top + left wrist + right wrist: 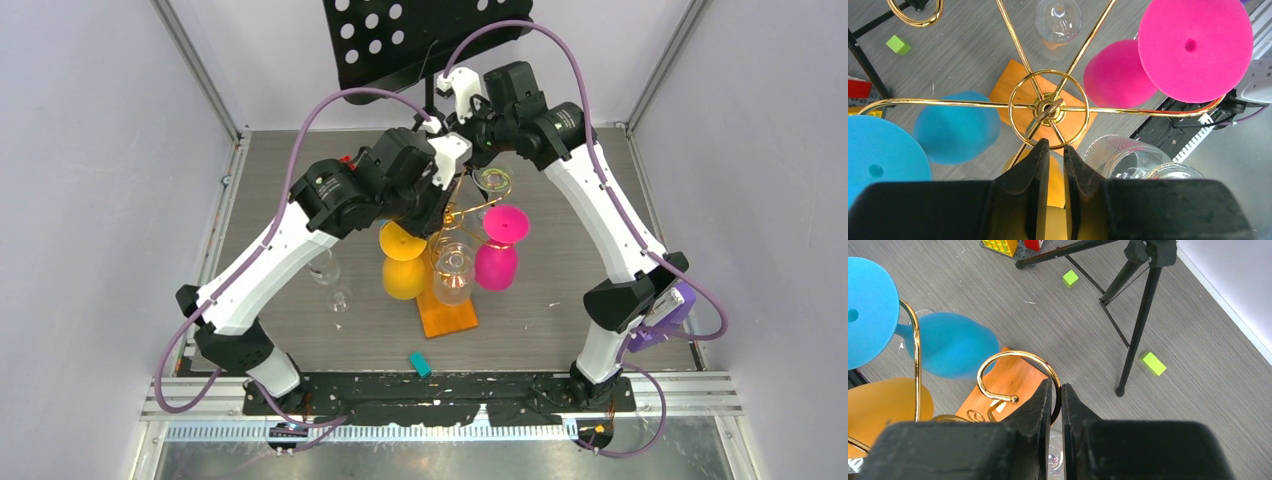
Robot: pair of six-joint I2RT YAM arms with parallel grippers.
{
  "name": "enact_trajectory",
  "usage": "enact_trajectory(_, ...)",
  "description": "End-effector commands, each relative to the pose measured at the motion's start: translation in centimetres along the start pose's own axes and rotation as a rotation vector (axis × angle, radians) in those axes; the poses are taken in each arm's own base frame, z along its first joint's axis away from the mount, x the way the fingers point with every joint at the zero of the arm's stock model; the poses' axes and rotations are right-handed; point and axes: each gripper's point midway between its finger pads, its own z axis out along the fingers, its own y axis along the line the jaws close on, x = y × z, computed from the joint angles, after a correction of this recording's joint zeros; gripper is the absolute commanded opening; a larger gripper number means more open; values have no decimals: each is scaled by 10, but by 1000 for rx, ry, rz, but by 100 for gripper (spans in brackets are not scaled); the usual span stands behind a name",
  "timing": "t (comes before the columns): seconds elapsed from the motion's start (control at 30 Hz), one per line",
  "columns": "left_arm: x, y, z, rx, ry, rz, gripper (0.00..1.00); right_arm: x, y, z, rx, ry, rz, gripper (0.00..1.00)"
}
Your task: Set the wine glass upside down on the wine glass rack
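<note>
Worktop: grey wood-grain worktop [560,330].
Rack: thin gold wire wine glass rack [452,318], orange base, mid worktop; pink glass [497,262] and yellow glass [403,275] hang foot-up.
Glass: clear wine glass [325,268] on worktop, left of rack, apart.
L: left gripper [1053,145] over rack hub, jaws nearly together, nothing seen held.
R: right gripper [1054,385] holds a gold loop.

Gold rack [1048,109], orange base [1007,85], pink glass [1173,55], blue glass [955,127]

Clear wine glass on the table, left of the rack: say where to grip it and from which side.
Grip the thin stem of the clear wine glass from its left: it seems upright, foot down, and the yellow glass hangs near its right.
</note>
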Motion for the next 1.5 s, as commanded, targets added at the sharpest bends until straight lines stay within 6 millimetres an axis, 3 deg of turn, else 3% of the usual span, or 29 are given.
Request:
enact_trajectory(0.0, 5, 0, -15, -1, -8, 3, 18, -11, 4, -17, 4, -45, -41, 8)
enact_trajectory(0.47, 24, 18, 8, -104, 92, 27, 15, -3, 4, -27, 42, -29, -48, 8)
enact_trajectory(1.47, -3, 42, 11, -205, 53, 29, 16, 29, 3, -58, 137, 47, -43, 8)
